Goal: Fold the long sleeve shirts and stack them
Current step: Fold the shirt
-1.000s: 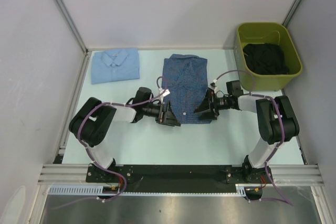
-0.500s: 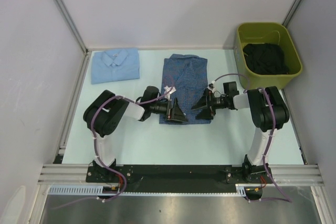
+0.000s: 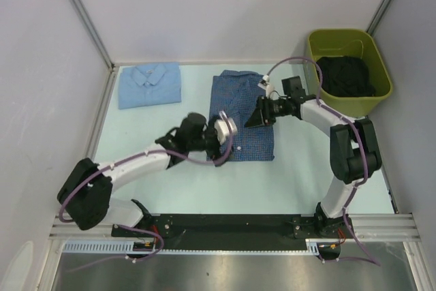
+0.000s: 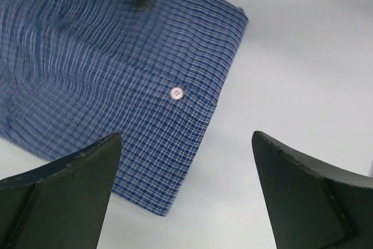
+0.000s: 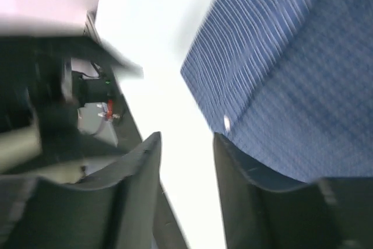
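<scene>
Top external shows my left tool (image 3: 227, 133) wide apart, my right tool (image 3: 251, 119) slightly apart, both over the blue checked shirt (image 3: 240, 97) mid-counter.

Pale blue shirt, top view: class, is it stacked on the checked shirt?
No, the pale blue shirt lies by itself at the far left, apart from the checked shirt in the middle.

one checked blue shirt (image 3: 242, 117), one pale blue shirt (image 3: 150, 85), one green bin (image 3: 354, 105), two arms (image 3: 136, 161) (image 3: 320, 110)
</scene>
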Controlling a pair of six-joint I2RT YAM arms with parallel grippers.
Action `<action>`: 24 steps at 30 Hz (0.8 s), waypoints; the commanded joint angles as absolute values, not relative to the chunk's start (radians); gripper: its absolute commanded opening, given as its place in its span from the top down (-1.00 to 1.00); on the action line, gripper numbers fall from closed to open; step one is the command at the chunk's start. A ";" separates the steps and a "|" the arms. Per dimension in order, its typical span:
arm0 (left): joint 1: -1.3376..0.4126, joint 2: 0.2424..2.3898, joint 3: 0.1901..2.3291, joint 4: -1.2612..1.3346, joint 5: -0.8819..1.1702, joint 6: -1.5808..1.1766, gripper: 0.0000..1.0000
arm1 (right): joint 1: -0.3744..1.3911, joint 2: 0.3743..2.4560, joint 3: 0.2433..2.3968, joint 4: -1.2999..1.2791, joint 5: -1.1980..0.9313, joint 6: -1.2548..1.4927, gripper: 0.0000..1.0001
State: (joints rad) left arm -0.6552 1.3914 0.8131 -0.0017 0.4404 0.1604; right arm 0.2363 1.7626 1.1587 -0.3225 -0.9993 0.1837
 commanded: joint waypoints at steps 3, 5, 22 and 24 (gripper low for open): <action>-0.894 1.371 0.635 0.152 0.100 0.756 -0.99 | 0.319 1.943 1.334 -0.322 -0.933 0.078 0.20; -0.943 1.405 0.608 0.208 0.046 0.810 -0.99 | 0.333 1.997 1.402 -0.321 -0.934 0.080 0.23; -1.035 1.736 0.620 0.477 -0.252 0.982 -0.44 | 0.304 2.272 1.528 -0.311 -0.931 0.055 0.27; -1.034 1.741 0.630 0.463 -0.249 0.977 0.08 | 0.301 2.279 1.531 -0.314 -0.930 0.060 0.27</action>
